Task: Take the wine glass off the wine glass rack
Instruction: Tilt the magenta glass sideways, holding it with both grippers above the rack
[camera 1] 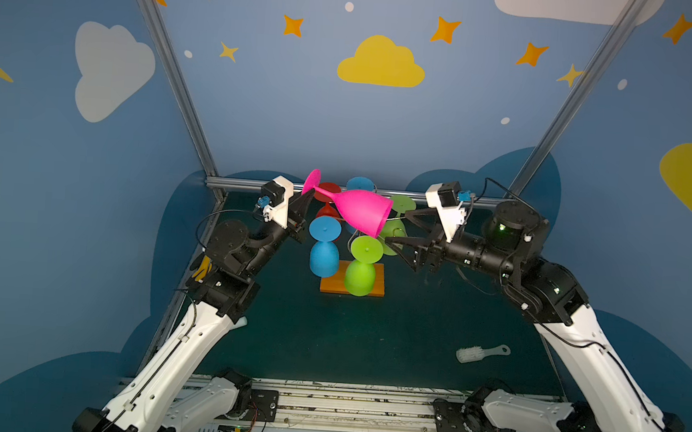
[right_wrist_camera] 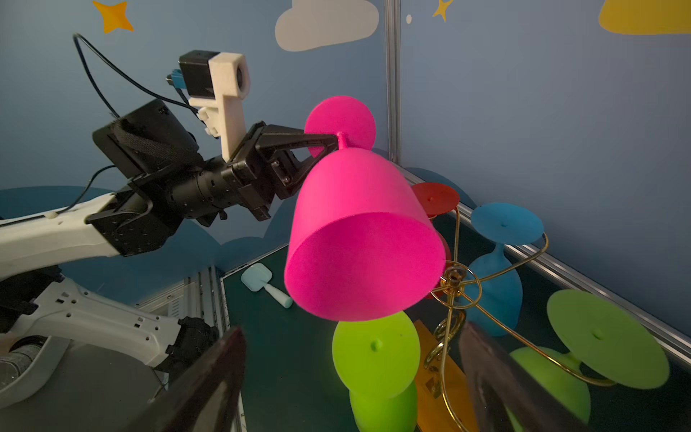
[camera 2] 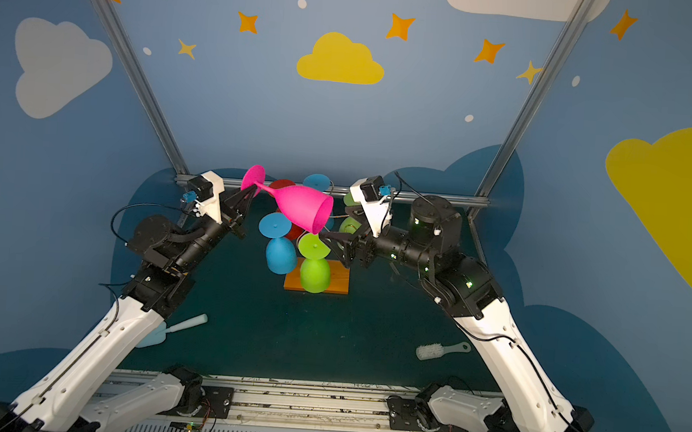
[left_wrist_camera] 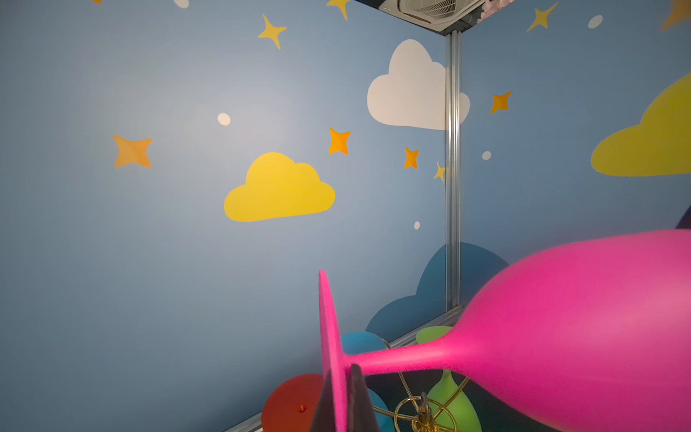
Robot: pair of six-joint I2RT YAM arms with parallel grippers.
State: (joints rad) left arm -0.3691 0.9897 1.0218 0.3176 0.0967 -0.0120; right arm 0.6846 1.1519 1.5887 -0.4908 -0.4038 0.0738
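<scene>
A pink wine glass lies on its side in the air above the wine glass rack. My left gripper is shut on the edge of its round foot. The bowl's mouth faces my right gripper, which stands open just short of the rim with nothing between its fingers. The rack's gold wire hub sits under the bowl, on an orange wooden base.
Blue, green and red glasses hang upside down from the rack's arms. A white brush lies at the front right of the dark mat. A pale blue scoop lies beside the left arm.
</scene>
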